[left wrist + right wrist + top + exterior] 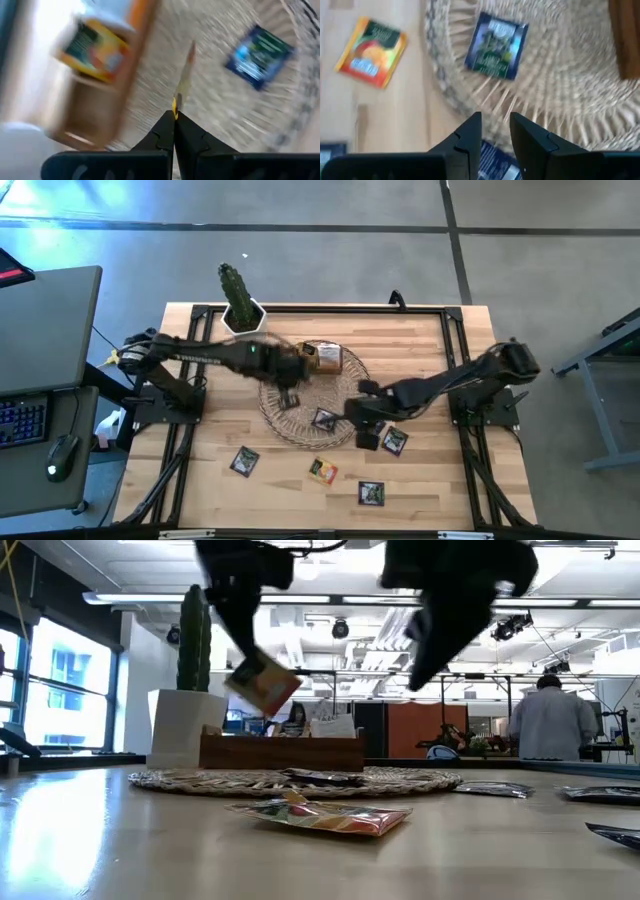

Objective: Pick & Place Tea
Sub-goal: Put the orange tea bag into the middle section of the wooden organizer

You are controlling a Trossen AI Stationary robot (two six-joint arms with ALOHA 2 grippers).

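I see one tea sachet (184, 75) pinched edge-on in my left gripper (174, 116), lifted above the wicker mat (300, 425) near the wooden box (325, 358). My left arm reaches across from the table's left. My right gripper (495, 122) hovers part-open over the mat's edge, holding nothing

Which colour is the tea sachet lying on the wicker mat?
Dark blue, the tea sachet shows best in the right wrist view.
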